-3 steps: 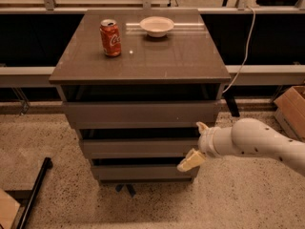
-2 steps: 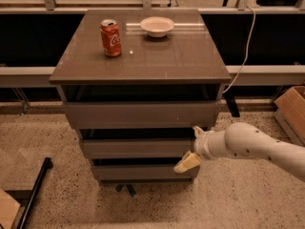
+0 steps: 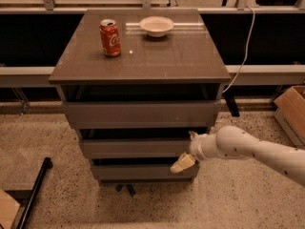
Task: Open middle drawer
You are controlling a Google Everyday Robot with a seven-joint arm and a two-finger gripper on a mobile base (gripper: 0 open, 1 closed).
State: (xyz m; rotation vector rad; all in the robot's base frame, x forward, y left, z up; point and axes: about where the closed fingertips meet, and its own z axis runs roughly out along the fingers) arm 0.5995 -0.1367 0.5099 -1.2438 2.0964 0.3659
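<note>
The end effector (image 3: 187, 150) now sits at the right end of the middle drawer (image 3: 136, 148), having shifted left and slightly down toward the cabinet (image 3: 71, 111) compared with a second ago. Its two fingers are spread wide. The upper fingertip (image 3: 193, 134) is at the dark gap above the drawer's front panel, and the lower, paler fingertip (image 3: 182, 164) reaches down over the gap by the lowest drawer (image 3: 138, 171). The right edge of the panel lies between them. Whether either finger actually touches the panel cannot be told, and nothing is clamped.

The white arm (image 3: 252, 149) comes in from the lower right and reaches further into the view than before.

The middle drawer is the second of three, below the top drawer (image 3: 140, 113). Its flat front lies where it did in the earlier frames, with no visible change in how far it stands out.

On the counter (image 3: 181, 56), the red soda can (image 3: 110, 37) stands upright at the left. The white bowl (image 3: 156, 26) sits near the back edge, well apart from the can. Neither has moved. A cardboard box (image 3: 291, 112) rests on the speckled floor (image 3: 43, 142) at the far right.
</note>
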